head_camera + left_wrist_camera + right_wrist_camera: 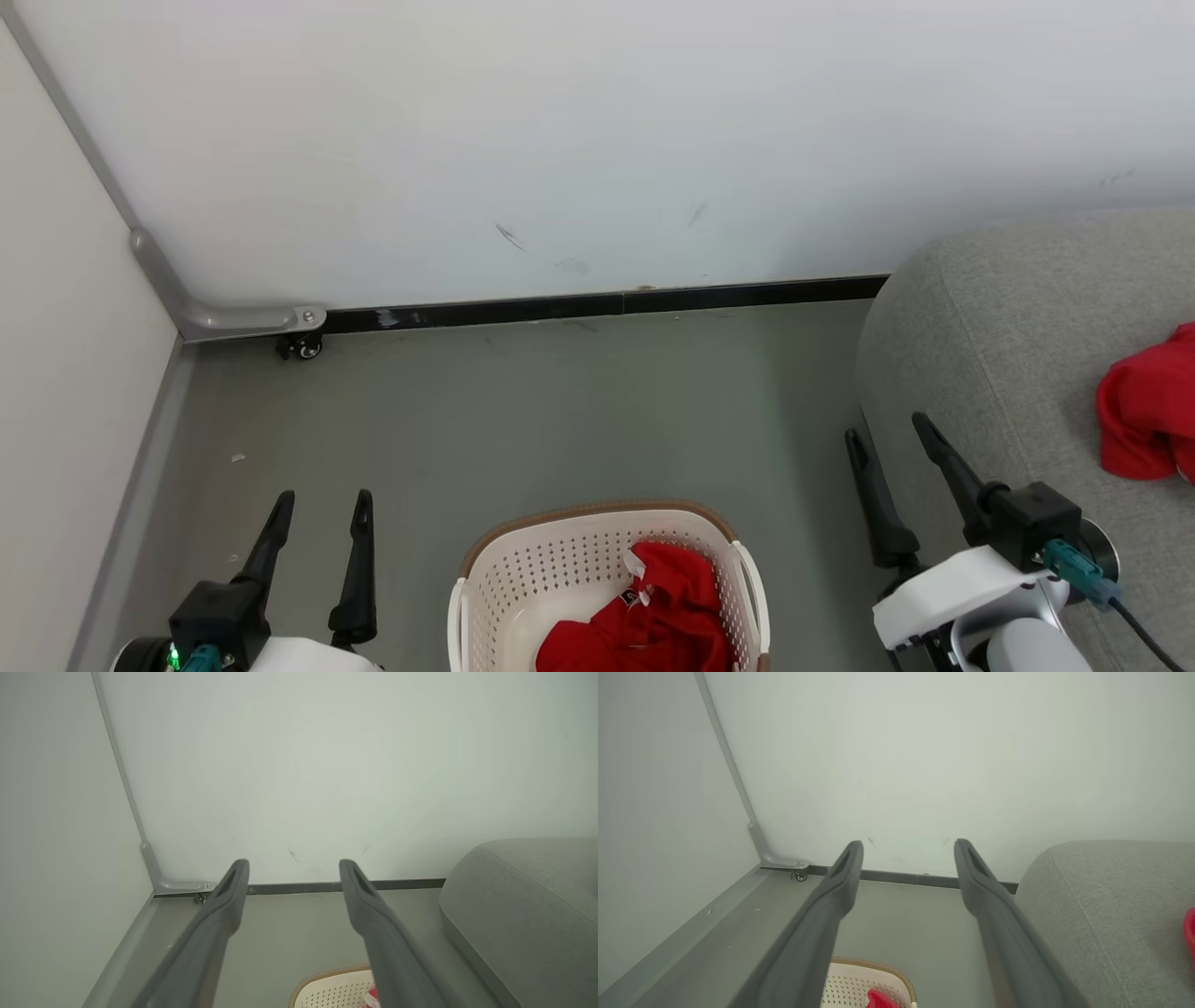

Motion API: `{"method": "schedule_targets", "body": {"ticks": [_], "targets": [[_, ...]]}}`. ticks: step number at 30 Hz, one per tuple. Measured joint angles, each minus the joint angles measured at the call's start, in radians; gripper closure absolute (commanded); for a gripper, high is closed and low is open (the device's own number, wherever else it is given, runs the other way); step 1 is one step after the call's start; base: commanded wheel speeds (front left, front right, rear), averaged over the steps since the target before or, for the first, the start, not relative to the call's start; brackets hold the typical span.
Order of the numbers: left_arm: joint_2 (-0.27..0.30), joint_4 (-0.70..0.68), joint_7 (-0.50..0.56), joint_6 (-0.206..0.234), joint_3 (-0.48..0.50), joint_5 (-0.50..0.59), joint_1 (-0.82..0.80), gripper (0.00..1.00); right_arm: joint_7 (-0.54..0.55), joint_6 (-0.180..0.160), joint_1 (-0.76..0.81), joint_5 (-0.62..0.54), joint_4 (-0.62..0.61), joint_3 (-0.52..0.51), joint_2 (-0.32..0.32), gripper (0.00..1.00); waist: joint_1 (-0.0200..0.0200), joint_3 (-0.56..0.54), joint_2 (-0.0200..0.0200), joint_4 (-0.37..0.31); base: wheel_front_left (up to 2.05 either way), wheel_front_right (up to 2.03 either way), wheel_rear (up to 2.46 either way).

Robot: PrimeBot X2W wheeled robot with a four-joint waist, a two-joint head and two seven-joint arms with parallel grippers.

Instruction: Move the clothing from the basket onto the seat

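Far left, over the floor (560,420): the left gripper (323,497), fingers apart, nothing between them, well apart from the basket. Better to keep it there, out of the way.

In the middle, at the bottom edge: the basket (523,569) on the floor, with one piece of the clothing (653,621) heaped toward its right wall, red with a bit of white trim. To take it well: come down from above into the heap, not along the perforated wall; pinch a thick fold near the middle, not the thin white edge; close fully before lifting; lift straight up until clear of the brown rim, otherwise risk of dragging the light basket along.

Right of the basket: the right gripper (885,427), fingers also spread wide and empty, just beside the edge of the seat. Probably the better one for this pick, being nearer to the goal.

Far right: the seat (1008,317), with another red garment (1144,411) lying on it already. Carry over the rounded edge, set down on bare fabric beside that garment, well in from the edge, then open and draw back upward
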Motion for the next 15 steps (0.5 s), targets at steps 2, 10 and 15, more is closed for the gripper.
{"method": "schedule_targets", "body": {"ticks": [2,10,15], "targets": [[-0.001,-0.001,0.0,0.0,0.001,0.001,0.01,0.0,0.001,0.0,0.014,-0.002,-0.013,-0.002,0.002,0.0,0.0,0.0,0.0,-0.002,0.0,0.0,0.0],[-0.003,-0.012,0.0,0.0,0.004,0.02,0.022,0.0,0.012,0.0,0.067,-0.01,-0.055,-0.021,0.012,0.0,0.0,0.001,0.0,-0.012,0.0,0.0,0.0],[-0.004,-0.018,0.0,0.0,0.01,0.028,0.032,0.0,0.024,0.0,0.104,-0.018,-0.07,-0.025,0.014,0.0,0.0,0.004,0.0,-0.019,0.0,0.0,0.0]]}}
